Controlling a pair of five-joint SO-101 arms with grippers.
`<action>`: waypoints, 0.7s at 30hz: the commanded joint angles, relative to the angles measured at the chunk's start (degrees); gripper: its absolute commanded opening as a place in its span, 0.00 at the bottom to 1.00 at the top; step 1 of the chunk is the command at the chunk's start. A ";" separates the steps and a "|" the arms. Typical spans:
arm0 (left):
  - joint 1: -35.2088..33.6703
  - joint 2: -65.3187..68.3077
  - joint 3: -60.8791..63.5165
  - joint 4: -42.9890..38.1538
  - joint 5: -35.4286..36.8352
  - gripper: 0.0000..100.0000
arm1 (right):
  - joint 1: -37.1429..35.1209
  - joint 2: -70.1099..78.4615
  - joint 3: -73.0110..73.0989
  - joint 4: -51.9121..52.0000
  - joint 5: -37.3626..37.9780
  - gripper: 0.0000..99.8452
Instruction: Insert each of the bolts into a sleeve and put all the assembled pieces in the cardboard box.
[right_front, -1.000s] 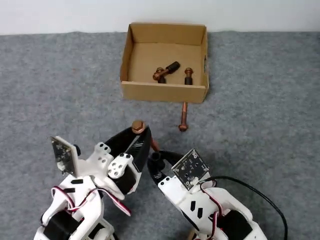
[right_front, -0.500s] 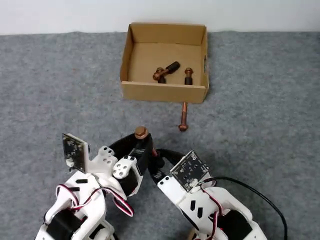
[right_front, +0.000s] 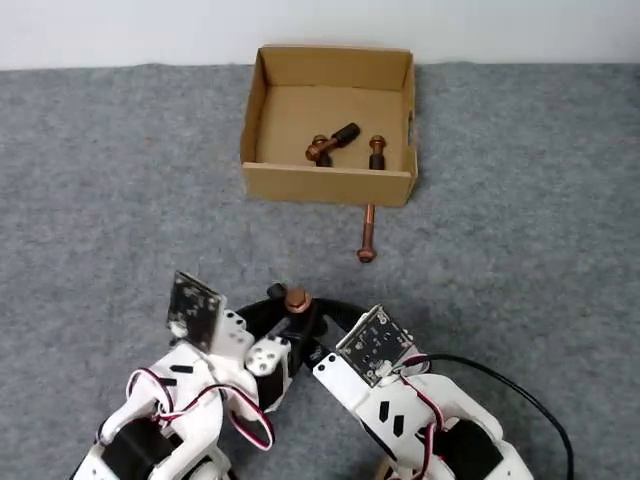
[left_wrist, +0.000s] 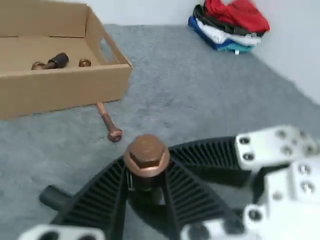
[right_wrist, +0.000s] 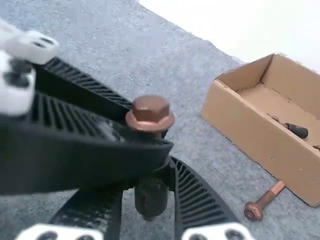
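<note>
Swinging back, left gripper (clamped on copper hex-head bolt) now sits over black cylindrical sleeve pinched by right gripper, so insertion looks done, nice.

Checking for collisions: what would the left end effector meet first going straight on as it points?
Probably the loose bolt lying short of the cardboard box; depth is unclear.
</note>
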 joint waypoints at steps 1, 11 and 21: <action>0.62 0.35 0.57 3.87 -4.22 0.11 | -0.04 -0.22 -1.58 -1.63 0.70 0.01; 0.44 0.44 -1.98 9.76 -7.03 0.28 | -0.04 -0.22 -1.49 -1.54 0.70 0.01; -7.74 0.18 -15.08 16.44 -8.18 0.27 | 4.18 -0.31 -1.41 -1.19 0.26 0.01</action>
